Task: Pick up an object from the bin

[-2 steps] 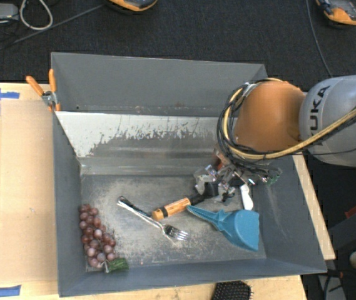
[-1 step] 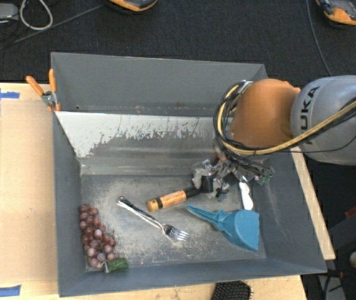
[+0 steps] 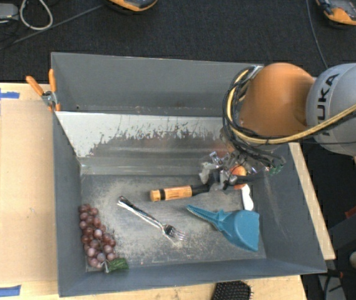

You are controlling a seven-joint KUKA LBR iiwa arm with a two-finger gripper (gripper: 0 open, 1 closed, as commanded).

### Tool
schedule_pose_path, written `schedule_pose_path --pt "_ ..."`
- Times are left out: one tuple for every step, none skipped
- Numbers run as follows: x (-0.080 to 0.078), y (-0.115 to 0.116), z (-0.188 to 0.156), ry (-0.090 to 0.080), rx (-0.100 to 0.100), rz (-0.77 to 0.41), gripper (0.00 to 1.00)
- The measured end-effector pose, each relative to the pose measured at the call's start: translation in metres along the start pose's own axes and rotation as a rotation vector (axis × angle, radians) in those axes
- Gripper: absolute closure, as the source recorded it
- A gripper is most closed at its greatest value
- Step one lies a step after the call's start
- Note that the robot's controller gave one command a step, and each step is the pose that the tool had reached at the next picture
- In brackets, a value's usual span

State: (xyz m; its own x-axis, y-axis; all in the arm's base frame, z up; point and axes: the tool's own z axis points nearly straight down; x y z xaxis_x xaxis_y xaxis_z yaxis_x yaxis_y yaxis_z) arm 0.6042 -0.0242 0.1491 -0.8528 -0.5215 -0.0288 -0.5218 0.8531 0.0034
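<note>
My gripper [image 3: 221, 175] hangs low at the bin's right, under the arm's orange cover. It is right at the black end of an orange-handled tool [image 3: 172, 194] that lies flat across the bin's middle. A small white piece [image 3: 246, 199] with an orange bit above it lies just right of the gripper. A blue dustpan lies in front of it, handle pointing left.
A metal fork [image 3: 152, 219] lies left of the dustpan, tines toward the front. A bunch of dark red grapes [image 3: 96, 236] with a green leaf sits in the front left corner. The bin's back wall rises just behind the gripper.
</note>
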Motion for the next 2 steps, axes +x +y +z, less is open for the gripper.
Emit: schedule_pose_path --pt "-0.004 -0.005 0.035 -0.009 0.004 -0.018 1.0" --pt "-0.001 -0.007 0.004 0.0 -0.002 -0.025 1.0"
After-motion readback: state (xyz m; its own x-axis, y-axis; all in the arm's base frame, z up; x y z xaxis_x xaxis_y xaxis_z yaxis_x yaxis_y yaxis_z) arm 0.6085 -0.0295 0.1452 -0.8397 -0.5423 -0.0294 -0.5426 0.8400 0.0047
